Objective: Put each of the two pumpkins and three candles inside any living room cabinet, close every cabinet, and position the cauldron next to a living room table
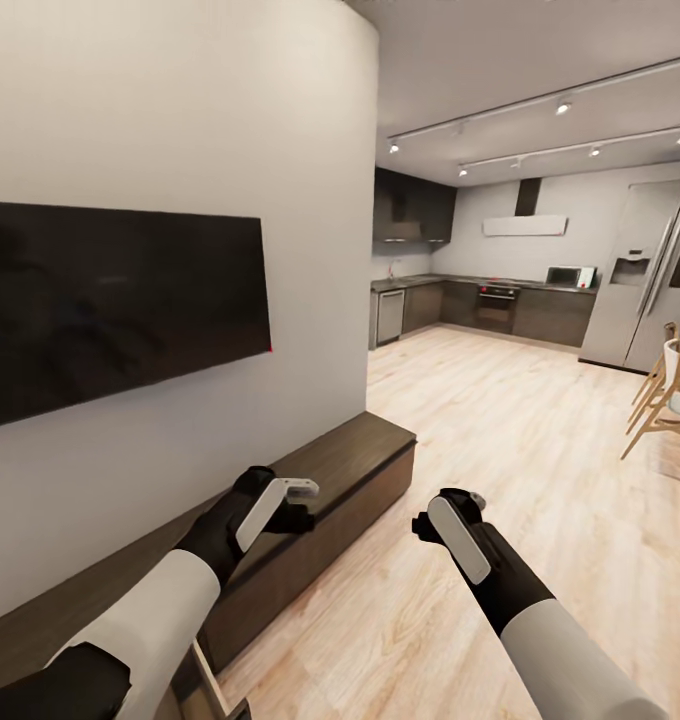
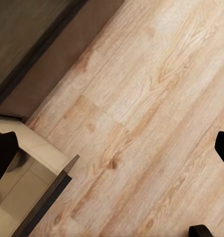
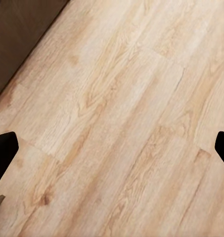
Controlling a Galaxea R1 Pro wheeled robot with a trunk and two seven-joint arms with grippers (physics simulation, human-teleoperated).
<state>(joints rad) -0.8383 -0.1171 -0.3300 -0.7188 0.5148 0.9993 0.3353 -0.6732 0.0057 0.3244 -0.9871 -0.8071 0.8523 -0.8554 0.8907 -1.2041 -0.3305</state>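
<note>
Left claw (image 1: 298, 505) hangs over the cabinet (image 1: 350, 460) front, fingers wide, holding nothing. Right claw (image 1: 435, 518) over plank floor (image 1: 500, 420), wide, holding nothing. 1 cabinet drawer (image 2: 40, 170) is pulled out, pale inside. TV (image 1: 110, 300) above the cabinet.

Open light wood plank floor (image 1: 500, 440) is seen stretching ahead toward the kitchen, with bare planks lying beneath the right gripper (image 1: 420, 527). The way on the left side is blocked by the long, low dark cabinet (image 1: 355, 455) set against the white wall (image 1: 180, 120) and wall-hung TV (image 1: 110, 300). A pulled-out drawer (image 2: 40, 195) juts over the floor below the left gripper (image 1: 305, 505). Wooden chairs (image 1: 665, 390) stand far right.
</note>
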